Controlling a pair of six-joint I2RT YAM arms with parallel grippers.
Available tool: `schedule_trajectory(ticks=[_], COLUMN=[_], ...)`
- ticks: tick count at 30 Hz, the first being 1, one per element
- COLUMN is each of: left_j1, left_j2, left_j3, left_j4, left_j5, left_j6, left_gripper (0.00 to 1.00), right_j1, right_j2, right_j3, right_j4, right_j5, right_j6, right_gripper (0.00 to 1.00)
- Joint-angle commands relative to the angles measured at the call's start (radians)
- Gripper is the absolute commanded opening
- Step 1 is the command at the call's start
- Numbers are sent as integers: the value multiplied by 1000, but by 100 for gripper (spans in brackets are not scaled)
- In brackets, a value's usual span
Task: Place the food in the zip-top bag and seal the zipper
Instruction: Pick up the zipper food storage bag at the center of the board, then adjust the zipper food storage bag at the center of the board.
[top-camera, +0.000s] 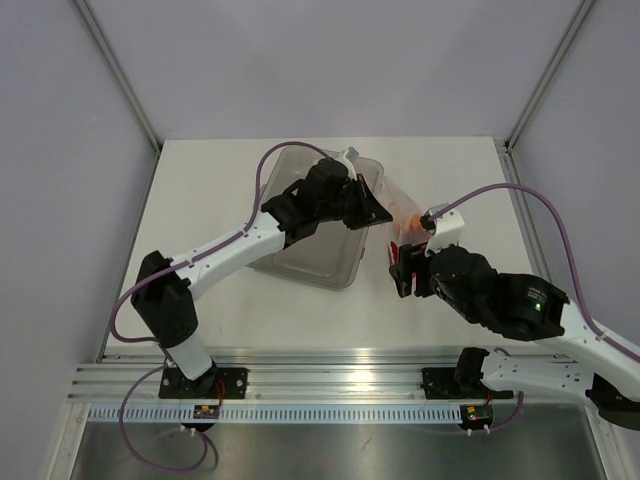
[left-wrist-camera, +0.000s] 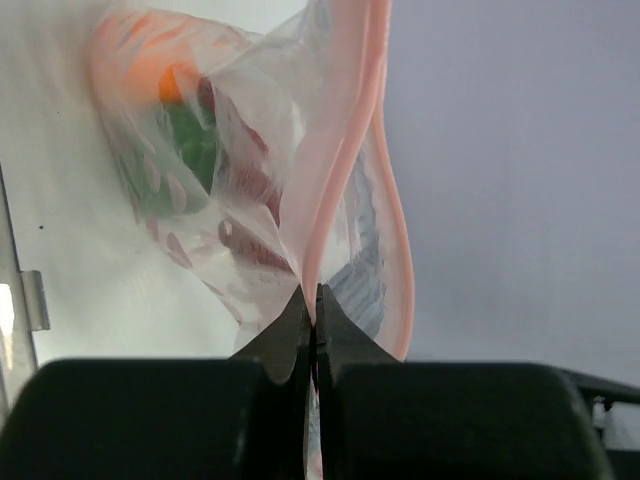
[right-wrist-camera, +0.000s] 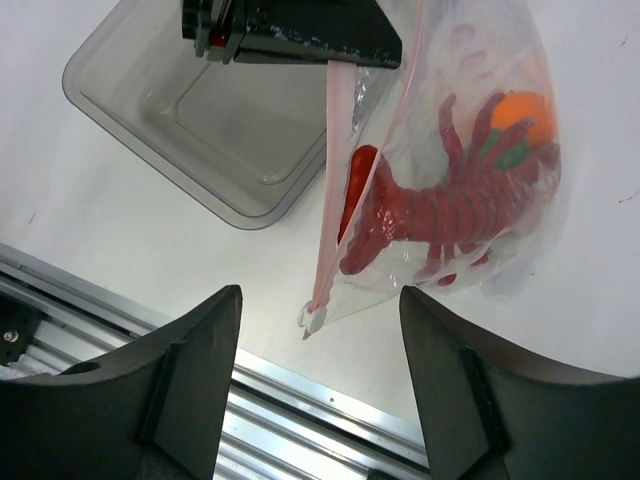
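The zip-top bag (right-wrist-camera: 470, 120) hung between the two arms, just beside the clear tray (right-wrist-camera: 130, 90), with the lobster (right-wrist-camera: 440, 215), orange fruit (right-wrist-camera: 522, 115) and green pepper (right-wrist-camera: 512, 155) all inside. Its zipper (right-wrist-camera: 335, 180) gaped along part of its length. The left gripper (left-wrist-camera: 312, 310) was pinched tight on one end of that strip. The right gripper (right-wrist-camera: 320, 300) stood with fingers wide, the strip's free end in line with their gap. Sealing well probably meant closing squarely across both lips, then sliding along while the left kept the strip taut.
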Motion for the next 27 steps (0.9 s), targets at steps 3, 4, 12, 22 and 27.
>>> schedule_trajectory(ticks=[3, 4, 12, 22, 27], left_j1=[7, 7, 7, 14, 14], left_j2=[36, 53, 81, 69, 68], left_j3=[121, 153, 223, 207, 201], left_j4=[24, 19, 14, 11, 23], left_j5=[-120, -139, -191, -196, -187], left_j6=[-142, -150, -195, -178, -172], left_gripper=[0, 0, 0, 0, 0], right_j1=[-4, -4, -4, -4, -4], right_j2=[-26, -25, 72, 15, -14], right_j3=[24, 18, -73, -209, -226], right_j4=[-46, -47, 12, 181, 206], right_j5=[-1, -1, 65, 286, 332], right_j6=[-77, -78, -49, -11, -35], right_gripper=[72, 72, 69, 51, 49])
